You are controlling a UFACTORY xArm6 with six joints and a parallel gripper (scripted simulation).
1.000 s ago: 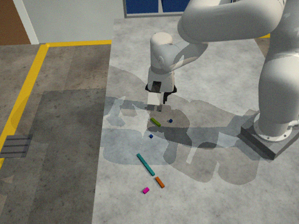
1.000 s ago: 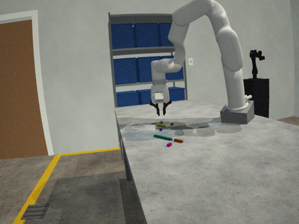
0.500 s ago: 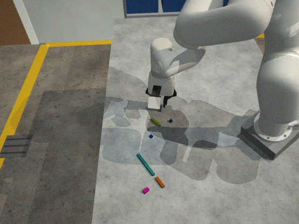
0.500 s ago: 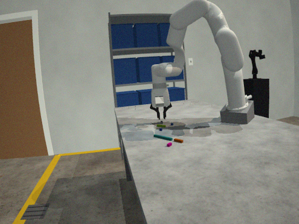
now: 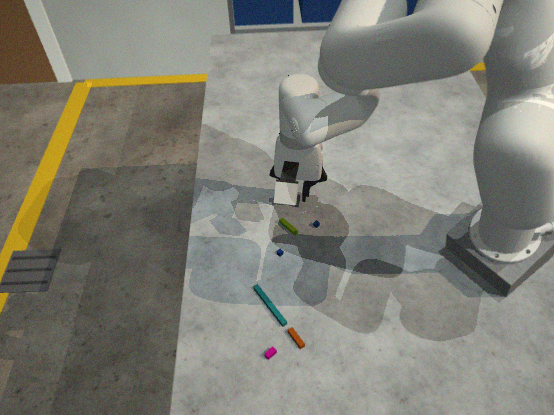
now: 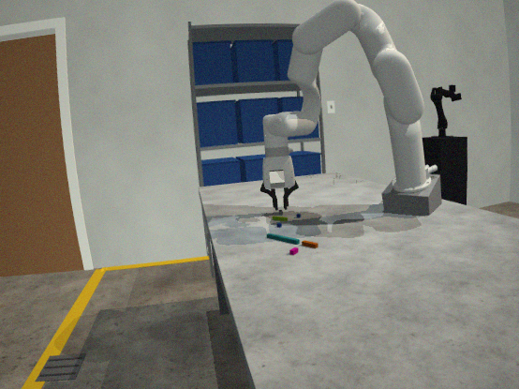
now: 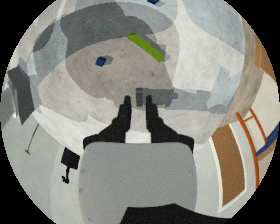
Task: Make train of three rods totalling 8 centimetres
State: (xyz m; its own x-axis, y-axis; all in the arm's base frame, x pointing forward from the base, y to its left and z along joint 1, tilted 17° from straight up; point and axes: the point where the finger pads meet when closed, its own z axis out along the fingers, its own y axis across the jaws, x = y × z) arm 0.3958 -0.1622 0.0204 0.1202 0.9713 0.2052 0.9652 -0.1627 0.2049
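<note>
The hand (image 6: 280, 208) (image 7: 138, 102) is slightly spread, pinching nothing, above the grey stick (image 6: 280, 212) (image 7: 139, 97), whose long axis runs along the fingers' closing direction, behind the slanting lime stick (image 5: 288, 226) (image 6: 280, 218) (image 7: 146, 47).

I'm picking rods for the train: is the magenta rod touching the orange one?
No, bare table separates the magenta rod from the orange rod.

From my remote views, I see what looks like a robotics lab or workshop: a large robot arm (image 5: 410, 46) (image 6: 398, 90) mounted on a grey table (image 5: 400, 371) (image 6: 375, 301), a steel shelf (image 6: 192, 113) holding blue bins (image 6: 214, 123), yellow lines (image 5: 52, 161) (image 6: 70, 320) on a stained concrete floor, and a smaller black arm (image 6: 440, 109) on a black stand (image 6: 454, 165).
</note>
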